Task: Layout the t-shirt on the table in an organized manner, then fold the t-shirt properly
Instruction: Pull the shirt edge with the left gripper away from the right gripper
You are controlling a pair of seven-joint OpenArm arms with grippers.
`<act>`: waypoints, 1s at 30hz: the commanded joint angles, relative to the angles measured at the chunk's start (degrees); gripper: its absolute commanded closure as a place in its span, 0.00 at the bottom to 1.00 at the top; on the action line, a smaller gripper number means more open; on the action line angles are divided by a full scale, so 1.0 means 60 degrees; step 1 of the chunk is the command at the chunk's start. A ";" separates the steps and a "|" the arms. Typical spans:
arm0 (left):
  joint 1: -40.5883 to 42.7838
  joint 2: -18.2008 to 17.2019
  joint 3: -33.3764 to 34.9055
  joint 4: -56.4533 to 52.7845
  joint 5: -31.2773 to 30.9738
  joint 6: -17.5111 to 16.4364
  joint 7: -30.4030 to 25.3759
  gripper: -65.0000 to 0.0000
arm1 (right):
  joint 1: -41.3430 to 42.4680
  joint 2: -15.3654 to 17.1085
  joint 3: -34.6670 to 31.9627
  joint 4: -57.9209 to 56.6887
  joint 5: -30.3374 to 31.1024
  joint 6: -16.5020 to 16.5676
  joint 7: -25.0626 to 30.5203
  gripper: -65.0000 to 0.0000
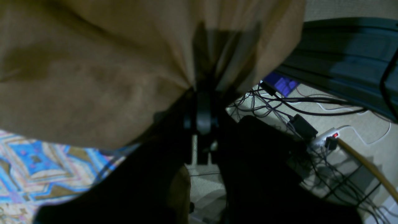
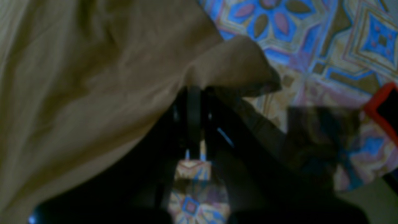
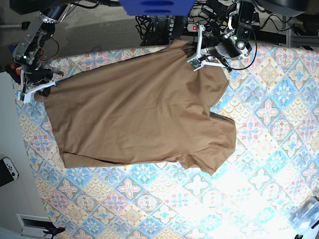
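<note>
From the left wrist, the shirt (image 1: 93,71) was gathered into a bunch of pleats that ran straight into the left gripper (image 1: 203,102). Its jaws were pinched fully together on that bunched edge. Below, a corner of the tabletop (image 1: 37,168) showed, and beyond it a floor strewn with cables (image 1: 279,105) and a power strip (image 1: 325,138).

From the right wrist, though blurred, the cloth draped over the right gripper (image 2: 194,102), whose jaws were likewise pressed tight on a fold near a rounded corner of the shirt. The patterned tabletop lay well beneath.

From the base view, the shirt (image 3: 139,114) lay spread across the far half of the tabletop (image 3: 259,174), mostly flat with a few shallow wrinkles, one sleeve curling toward the near side. The right gripper (image 3: 35,89) held one end at the view's left edge; the left gripper (image 3: 199,55) held the other end at the far edge.

The shirt looked light, limp and thin, so it would likely sag and crease between holds rather than keep any shape. Hems, shoulder seams and corners seemed the soundest places to take it, since doubled cloth there should slip less.
</note>
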 commanded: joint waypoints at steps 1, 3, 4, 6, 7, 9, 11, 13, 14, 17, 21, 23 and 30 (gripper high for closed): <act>-0.0132 -0.0020 -0.0138 0.0152 0.0058 0.0023 0.0043 1.00 | 0.0088 0.0200 0.0080 0.0182 0.0092 0.0006 0.0274 1.00; -0.0425 0.0010 -0.0152 0.0152 0.0058 0.0023 0.0043 1.00 | 0.0088 0.0185 0.0080 0.0182 0.0092 0.0006 0.0274 1.00; -0.0483 0.0010 -0.0152 0.0152 0.0058 0.0023 0.0043 1.00 | 0.0088 0.0185 0.0080 0.0182 0.0092 0.0006 0.0274 1.00; -0.0527 0.0024 -0.0152 0.0152 0.0058 0.0023 0.0028 1.00 | 0.0088 0.0171 0.0036 0.0168 0.0092 0.0006 0.0274 1.00; -0.0600 0.0039 -0.0152 0.0152 0.0058 0.0023 0.0028 1.00 | 0.0088 0.0141 0.0036 0.0153 0.0092 0.0006 0.0274 1.00; -0.0659 0.0039 -0.0152 0.0152 0.0058 0.0023 0.0028 1.00 | 0.0088 0.0141 0.0036 0.0138 0.0092 0.0006 0.0274 1.00; -0.0659 0.0039 -0.0152 0.0152 0.0058 0.0023 0.0028 1.00 | 0.0088 0.0141 0.0036 0.0138 0.0077 0.0006 0.0274 1.00; -0.0644 0.0039 -0.0196 0.0152 0.0014 0.0023 0.0116 1.00 | 0.0088 0.0141 0.0036 0.0138 0.0077 0.0006 0.0274 1.00; -0.0615 0.0039 -0.0372 0.0152 -0.0016 0.0023 0.0116 1.00 | 0.0088 0.0141 0.0036 0.0138 0.0077 0.0006 0.0274 1.00; -0.0146 0.0449 -0.1222 0.0152 -0.0030 0.0023 0.0116 1.00 | 0.0088 0.0141 0.0036 0.0138 0.0077 0.0006 0.0274 1.00; 0.0542 0.0830 -0.1456 0.0152 -0.0016 0.0023 0.0512 1.00 | 0.0088 0.0141 0.0021 0.0138 0.0077 0.0006 0.0274 1.00; 0.0762 0.0815 -0.1134 0.0152 -0.0001 0.0023 0.0790 1.00 | 0.0088 0.0141 0.0021 0.0138 0.0077 0.0006 0.0274 1.00; 0.0455 0.0903 -0.1149 0.0108 0.0014 0.0023 0.0468 1.00 | 0.0088 0.0141 -0.0038 0.0138 0.0077 0.0006 0.0260 1.00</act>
